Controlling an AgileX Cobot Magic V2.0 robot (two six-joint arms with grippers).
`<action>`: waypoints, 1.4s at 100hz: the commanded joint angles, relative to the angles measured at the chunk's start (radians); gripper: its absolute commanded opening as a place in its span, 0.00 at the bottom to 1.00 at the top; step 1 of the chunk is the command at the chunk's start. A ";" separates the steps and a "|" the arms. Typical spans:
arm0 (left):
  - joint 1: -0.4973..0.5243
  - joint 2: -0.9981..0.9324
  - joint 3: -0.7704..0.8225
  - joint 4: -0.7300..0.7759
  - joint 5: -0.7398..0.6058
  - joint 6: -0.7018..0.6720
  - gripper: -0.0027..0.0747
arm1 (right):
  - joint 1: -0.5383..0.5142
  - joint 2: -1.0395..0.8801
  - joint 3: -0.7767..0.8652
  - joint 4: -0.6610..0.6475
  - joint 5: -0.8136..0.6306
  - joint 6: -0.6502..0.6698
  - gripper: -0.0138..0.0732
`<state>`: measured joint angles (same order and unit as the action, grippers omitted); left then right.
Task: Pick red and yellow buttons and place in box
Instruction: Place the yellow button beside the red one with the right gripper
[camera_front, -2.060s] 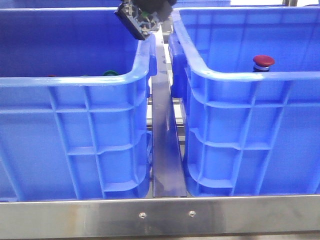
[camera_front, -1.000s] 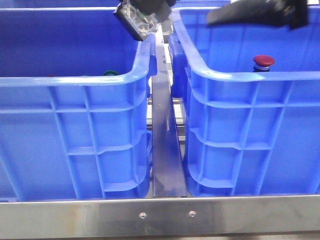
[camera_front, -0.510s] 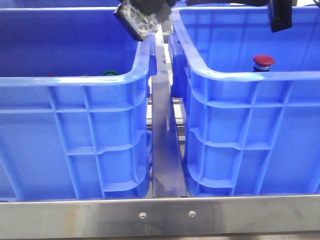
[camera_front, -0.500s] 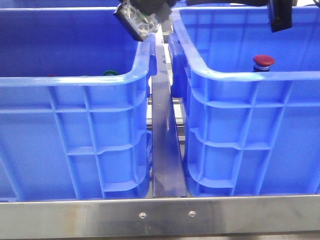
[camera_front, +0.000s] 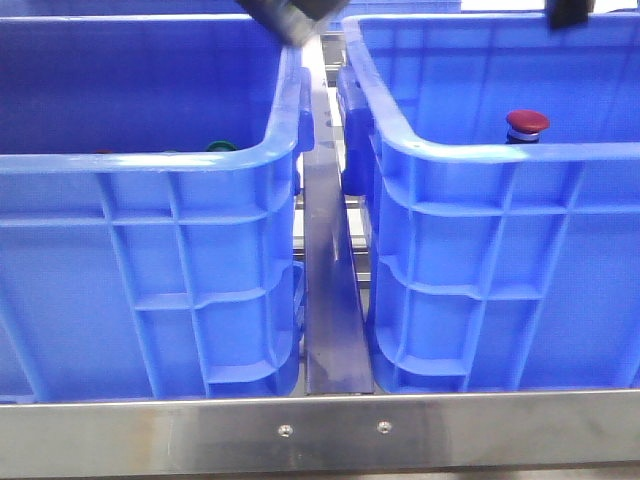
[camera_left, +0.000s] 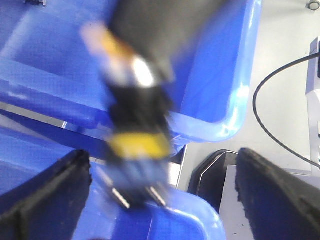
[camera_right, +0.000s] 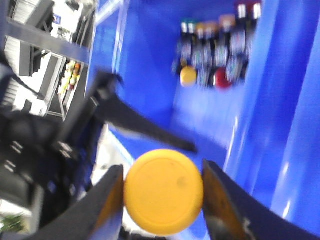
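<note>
Your right gripper had its jaws clenched on the yellow button above the box, cut off in front view. A red button stood inside. Left gripper: jaws spread; the object between them was blurred.

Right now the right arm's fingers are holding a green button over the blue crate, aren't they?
Not green: the button between the right fingers has a yellow cap, as the right wrist view shows. It is over a blue crate.
</note>
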<state>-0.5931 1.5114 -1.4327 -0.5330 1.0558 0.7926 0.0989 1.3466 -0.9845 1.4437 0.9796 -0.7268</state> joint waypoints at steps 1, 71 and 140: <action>-0.008 -0.041 -0.025 -0.050 -0.037 -0.001 0.77 | -0.052 -0.040 -0.060 0.062 0.030 -0.055 0.33; -0.008 -0.041 -0.025 -0.050 -0.020 -0.002 0.77 | -0.427 -0.182 -0.045 -0.394 -0.320 -0.308 0.33; -0.008 -0.041 -0.025 -0.050 -0.022 -0.002 0.77 | -0.417 0.199 -0.104 -0.188 -0.647 -0.308 0.33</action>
<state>-0.5931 1.5114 -1.4327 -0.5330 1.0681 0.7926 -0.3231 1.5375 -1.0302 1.2062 0.3546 -1.0267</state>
